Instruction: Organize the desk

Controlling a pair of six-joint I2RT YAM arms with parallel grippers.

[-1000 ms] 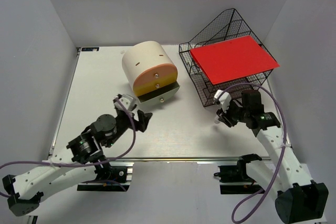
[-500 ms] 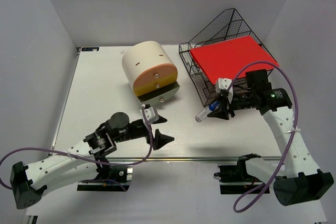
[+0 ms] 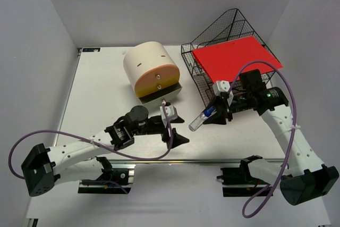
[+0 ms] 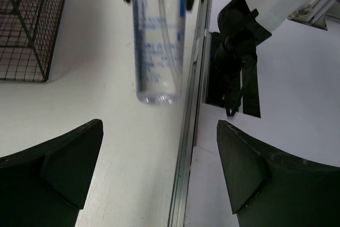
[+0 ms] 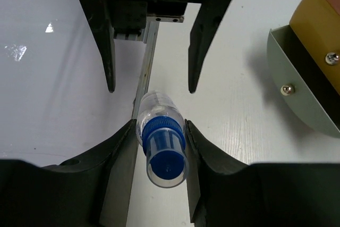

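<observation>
Item: clear plastic tube with blue screw cap, gripped at its capped end by the right gripper, jaws closed narrow on it, bare end pointing towards the left arm. Location: aloft, by judgement, over the large white rectangular desk, in front of the black wire-mesh tray rack. Change: within the last second the tube has come away from the rack's foot towards the middle, and the left gripper has swung right to meet it, jaws wide, nothing between them. Reading: probably a handover, perhaps bound for the partly open drawer of the cream cylindrical box with orange front. Clearances: silver metal rail near the left gripper; open desk surface to the left; rack near the right arm.
</observation>
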